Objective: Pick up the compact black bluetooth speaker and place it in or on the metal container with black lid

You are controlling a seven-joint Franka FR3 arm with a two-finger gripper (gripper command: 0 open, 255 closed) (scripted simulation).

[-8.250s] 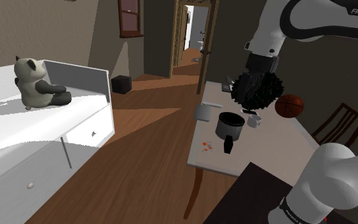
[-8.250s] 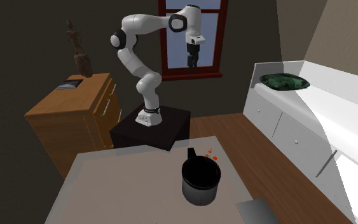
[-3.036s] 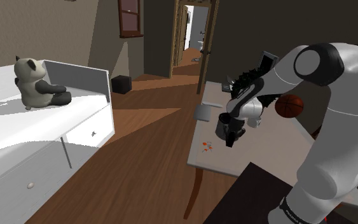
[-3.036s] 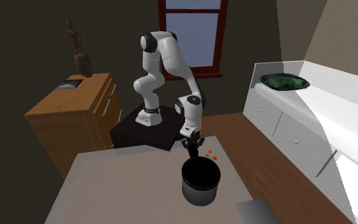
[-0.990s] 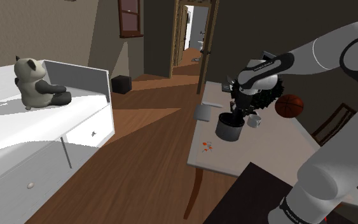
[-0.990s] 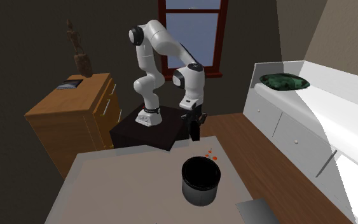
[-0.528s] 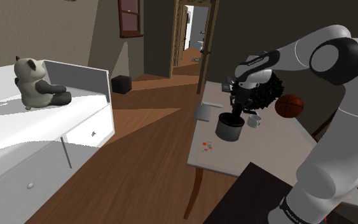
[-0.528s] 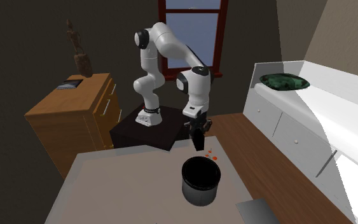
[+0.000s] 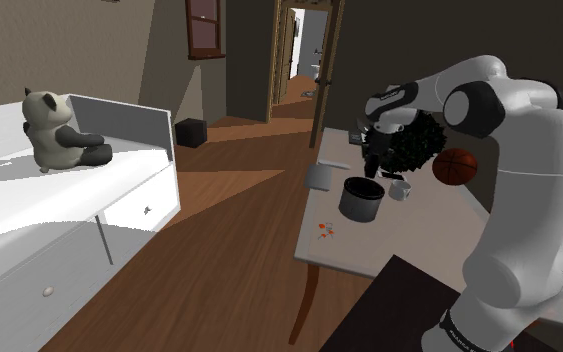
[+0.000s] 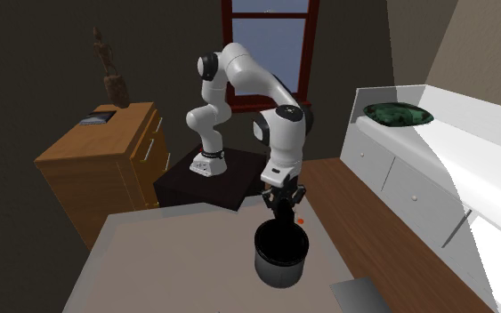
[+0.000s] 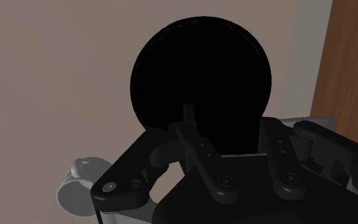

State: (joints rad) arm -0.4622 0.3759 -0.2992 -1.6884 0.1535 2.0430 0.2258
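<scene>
Right above the container [image 10: 281, 253], the speaker [image 10: 284, 208] hangs clear of the desk [image 10: 168, 267], clamped between the fingers of the gripper [image 10: 283, 215]. It is black on black, so its outline is hard to separate. The gripper points straight down at 12 o'clock of the container, close over its rim.

In the wrist view the gripper [image 11: 233, 130] has its fingers [image 11: 193, 137] standing apart. The dark gap between them merges into the round black top of the container [image 11: 199, 76]. A grey mug [image 11: 75, 184] sits on the desk [image 11: 56, 76] just beside the left finger.

In the shoulder view the container [image 9: 361, 200] is a grey-walled cylinder with a black top, upright on the desk [image 9: 409, 240].
- Orange bits [image 9: 326, 231] lie at 8 o'clock of it, near.
- A grey block [image 9: 321, 176] sits at 10 o'clock.
- The mug [image 9: 401, 189] sits at about 3 o'clock.
- A brown-orange ball [image 9: 455, 166] sits at 2 o'clock, farther out.
- A black spiky thing [image 9: 414, 145] sits at 1 o'clock, with the wrist in front of it.
- A panda plush [image 9: 57, 130] sits on a white drawer unit [image 9: 69, 230] far off at 9 o'clock.

In the second exterior view the orange bits [image 10: 303, 219] lie at 1 o'clock of the container. The stand [image 10: 213, 182] is at 11 o'clock, and a wooden dresser [image 10: 106, 169] is at 10 o'clock.
</scene>
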